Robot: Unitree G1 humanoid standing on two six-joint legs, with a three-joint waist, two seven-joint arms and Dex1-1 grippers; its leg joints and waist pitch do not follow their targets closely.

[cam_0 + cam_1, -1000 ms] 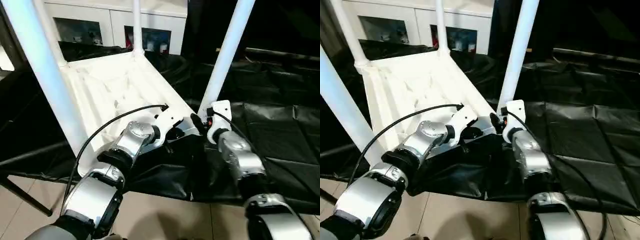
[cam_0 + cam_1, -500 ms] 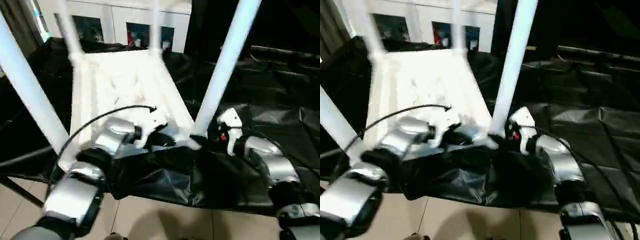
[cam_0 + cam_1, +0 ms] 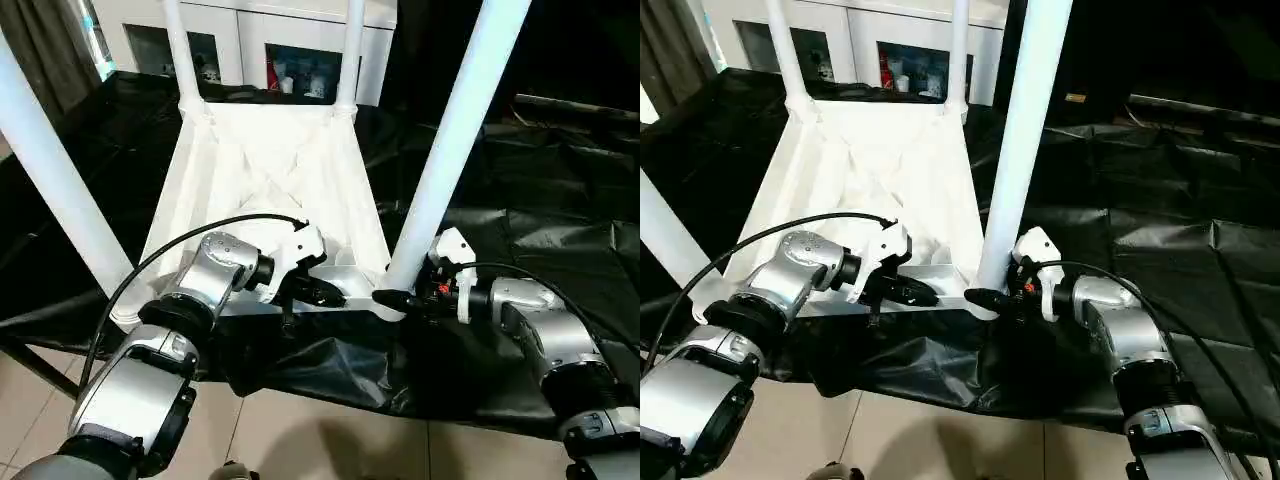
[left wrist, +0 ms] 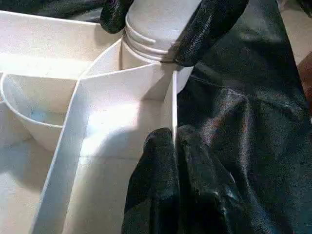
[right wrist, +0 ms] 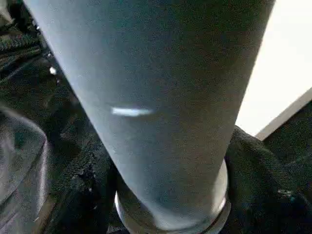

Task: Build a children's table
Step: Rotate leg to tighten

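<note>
1. Table (image 3: 270,190) lies upside down on the black sheet (image 3: 560,230), four legs up.
2. Left gripper (image 4: 174,146) is pinched shut on the near rim; that hold should steady the top.
3. Right gripper (image 3: 400,298) clasps the near right leg (image 3: 450,140) at its socket; twisting should stay square.
4. Far legs (image 3: 349,50) appear seated.

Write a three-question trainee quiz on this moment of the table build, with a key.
1. True or false: the tabletop lies with its ribbed underside up.
2. How many legs stand in its corner sockets?
3. What does the right gripper clasp? A) the near leg's base B) the black cloth C) the cabinet

Key: 1 true; 2 four; 3 A. The left gripper pinches the tabletop's near rim.
</note>
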